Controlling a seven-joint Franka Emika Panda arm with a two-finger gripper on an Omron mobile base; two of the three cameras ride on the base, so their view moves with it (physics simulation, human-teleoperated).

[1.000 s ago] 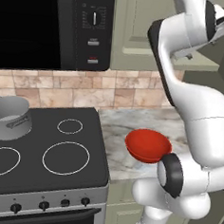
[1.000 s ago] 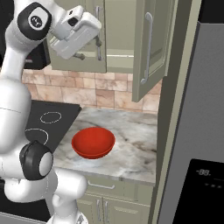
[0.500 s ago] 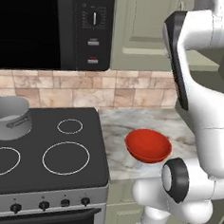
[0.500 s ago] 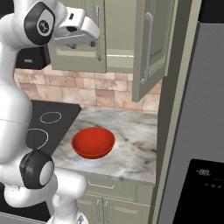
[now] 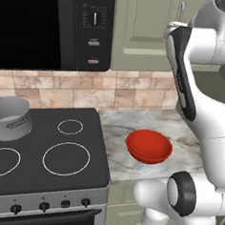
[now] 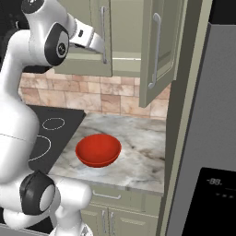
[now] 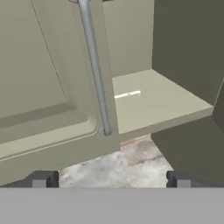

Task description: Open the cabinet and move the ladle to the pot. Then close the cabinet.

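- The cabinet (image 6: 133, 41) hangs on the wall, above the stone counter (image 6: 138, 156). I use the cabinet as my landmark.
- It has two doors. The left door (image 6: 87, 41) is closed. The right door (image 6: 159, 50) stands swung out toward me.
- Each door has one long silver bar handle: the left handle (image 7: 94, 65) and the right handle (image 6: 154, 50). That makes two handles.
- Between the two doors I see the cabinet's shelf (image 7: 148, 98). One thin pale strip (image 7: 127, 94) lies on it. I cannot tell what it is.
- Below the cabinet, one red bowl (image 6: 98, 150) sits on the counter.
- Left of the cabinet, one black microwave (image 5: 54, 26) hangs on the wall.
- Below the microwave is the black stove (image 5: 39, 151), down and to the left of the cabinet. I count three white burner rings in the left base view.
- One grey pot (image 5: 8, 118) stands at the back left of the stove, far from the cabinet.
- Right of the cabinet stands a tall grey fridge (image 6: 207, 138). The open right door hangs just beside it.
- The closed left door and its handle are right in front of my hand, on the left side of the hand view.
- My gripper (image 7: 111, 179) is up at the bottom edge of the cabinet. Its two fingers are spread wide apart. It holds nothing and touches nothing.
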